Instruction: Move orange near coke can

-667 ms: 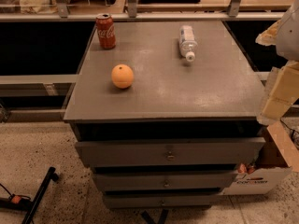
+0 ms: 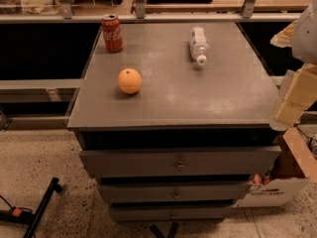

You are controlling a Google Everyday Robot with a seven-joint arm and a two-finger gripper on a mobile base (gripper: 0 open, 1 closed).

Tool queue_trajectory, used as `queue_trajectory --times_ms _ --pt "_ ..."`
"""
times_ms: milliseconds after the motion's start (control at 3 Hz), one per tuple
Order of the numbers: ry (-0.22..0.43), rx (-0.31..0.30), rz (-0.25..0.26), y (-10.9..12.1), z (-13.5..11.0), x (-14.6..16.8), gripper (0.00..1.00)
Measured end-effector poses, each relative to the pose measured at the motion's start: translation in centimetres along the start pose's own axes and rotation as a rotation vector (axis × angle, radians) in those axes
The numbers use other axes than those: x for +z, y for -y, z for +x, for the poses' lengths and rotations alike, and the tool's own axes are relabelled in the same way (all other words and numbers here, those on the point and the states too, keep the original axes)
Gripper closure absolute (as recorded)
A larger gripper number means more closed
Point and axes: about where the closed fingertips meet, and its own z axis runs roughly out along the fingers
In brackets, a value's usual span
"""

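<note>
Red can (image 2: 112, 32), one orange (image 2: 130, 81), end effector (image 2: 296, 96) right

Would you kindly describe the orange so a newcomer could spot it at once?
On top of the grey drawer cabinet, left half, the orange sits in front of the upright red coke can. It is the only round thing there; the clear plastic bottle lies farther right, and the tool hangs past the right edge.

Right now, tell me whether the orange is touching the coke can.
Apart. The camera view shows bare cabinet top between the orange and the coke can; the gripper sits at the right edge, away from both.
</note>
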Motion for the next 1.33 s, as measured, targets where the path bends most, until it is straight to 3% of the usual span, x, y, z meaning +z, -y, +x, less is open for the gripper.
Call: queue_trajectory --times_ms 333,1000,1333 --pt "0.049 -0.004 0.019 0.8 -1.5 0.5 0.0" --pt "0.231 -0.056 0.054 3.1 -8.9 0.9 0.0" --pt "0.231 -0.057 0.054 3.1 -8.9 0.9 0.0"
